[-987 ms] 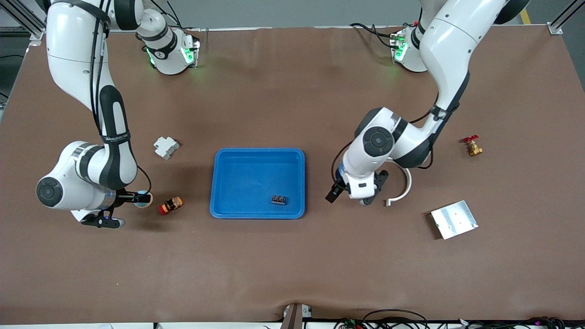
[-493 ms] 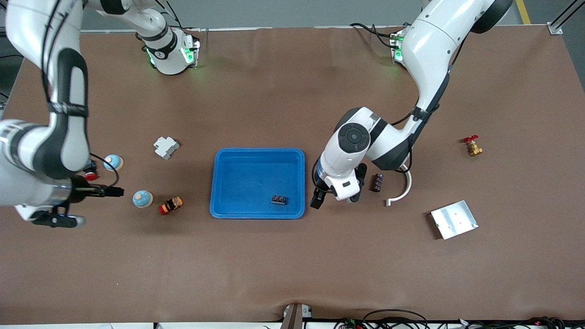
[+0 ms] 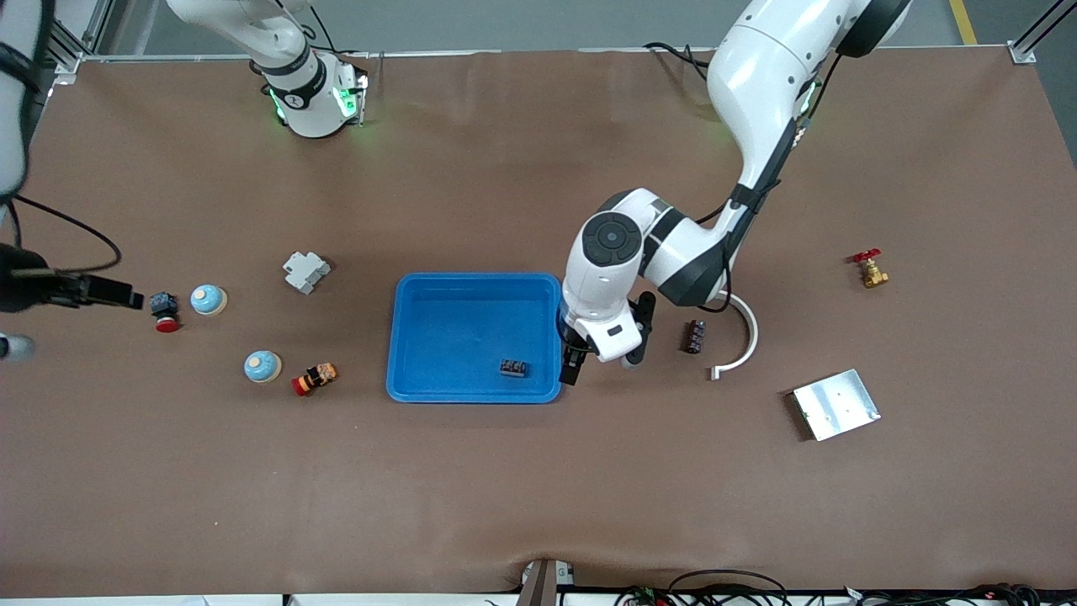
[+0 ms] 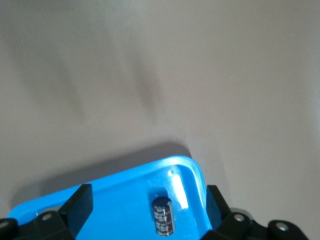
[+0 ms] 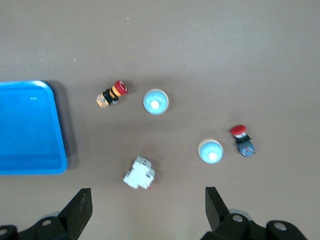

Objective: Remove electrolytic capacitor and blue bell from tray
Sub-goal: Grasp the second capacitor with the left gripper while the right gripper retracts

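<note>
1. While its two black fingers stand spread and empty, the left gripper (image 4: 146, 192) hangs over the rim of the shallow bright-blue plastic tray (image 3: 475, 276) at the left arm's end of it.
2. Seen between those fingers in the left wrist view, a small dark cylindrical capacitor with pale printing (image 4: 163, 222) lies on the tray floor, close to the corner nearest the front camera. Nothing else shows in the tray.
3. Just outside the tray, toward the left arm's end of the table, a second dark cylindrical part (image 3: 694, 337) lies beside a white curved plastic piece (image 3: 743, 337). A flat silver metal plate (image 3: 835, 404) and a brass valve with a red handle (image 3: 869, 270) sit farther out.
4. At the table's other end the right gripper (image 3: 118, 295) hangs with fingers wide apart and holding nothing, beside a red-capped black push button (image 3: 164, 310). That arm appears to be rising.
5. Two round pale-blue bells (image 3: 208, 300) (image 3: 262, 366) rest on the brown mat well apart from the tray, near a white plastic breaker (image 3: 305, 271) and a red-and-yellow button (image 3: 314, 377).
6. Progress, as judged: the bell part looks done, and lifting the capacitor out of the tray seems the one step left.
</note>
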### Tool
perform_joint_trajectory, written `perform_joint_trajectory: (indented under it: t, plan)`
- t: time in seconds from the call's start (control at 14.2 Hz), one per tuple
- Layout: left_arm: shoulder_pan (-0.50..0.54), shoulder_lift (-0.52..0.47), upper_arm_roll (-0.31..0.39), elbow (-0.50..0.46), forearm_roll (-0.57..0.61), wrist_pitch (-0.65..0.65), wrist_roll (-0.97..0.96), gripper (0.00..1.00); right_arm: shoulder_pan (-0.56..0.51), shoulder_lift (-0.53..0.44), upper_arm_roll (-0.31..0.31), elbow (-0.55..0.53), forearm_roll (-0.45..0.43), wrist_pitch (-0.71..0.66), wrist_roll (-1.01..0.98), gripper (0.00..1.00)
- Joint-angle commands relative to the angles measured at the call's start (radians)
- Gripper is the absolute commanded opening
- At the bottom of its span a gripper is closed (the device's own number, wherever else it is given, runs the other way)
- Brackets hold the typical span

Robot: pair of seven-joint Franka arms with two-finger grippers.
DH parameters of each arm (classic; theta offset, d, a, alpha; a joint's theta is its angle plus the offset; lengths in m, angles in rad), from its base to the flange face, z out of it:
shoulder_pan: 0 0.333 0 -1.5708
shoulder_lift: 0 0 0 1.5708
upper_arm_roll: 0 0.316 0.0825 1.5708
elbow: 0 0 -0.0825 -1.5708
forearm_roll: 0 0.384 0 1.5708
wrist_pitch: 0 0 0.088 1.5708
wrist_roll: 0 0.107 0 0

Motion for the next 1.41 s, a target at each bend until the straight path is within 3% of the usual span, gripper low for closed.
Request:
perform_joint_trajectory:
  t: [0.0,0.14,0.56,0.92,1.06,1.34]
  plan:
    - [-0.052,0.066,0.054,0.096,-0.015,-0.025,-0.038,1.0,-0.167,-0.066,0.215,-0.002,-0.099,-0.034,0.026,1.0]
    - [-0.09,0.089,0.084,0.115,-0.018,-0.025,-0.05,1.0,-0.254,-0.069,0.324,-0.002,-0.114,-0.028,0.034,1.0]
    - [-0.13,0.163,0.079,0.155,-0.024,0.02,-0.12,1.0,-0.29,-0.113,0.369,-0.016,-0.123,0.01,0.089,1.0]
    - [-0.152,0.213,0.073,0.159,-0.036,0.118,-0.163,1.0,-0.249,-0.11,0.344,-0.022,-0.152,0.006,0.152,1.0]
    - [-0.153,0.227,0.071,0.162,-0.036,0.167,-0.191,1.0,-0.166,-0.109,0.256,-0.011,-0.163,-0.008,0.152,1.0]
    - [-0.17,0.273,0.081,0.196,-0.036,0.239,-0.216,1.0,-0.164,-0.109,0.252,-0.013,-0.163,-0.01,0.153,1.0]
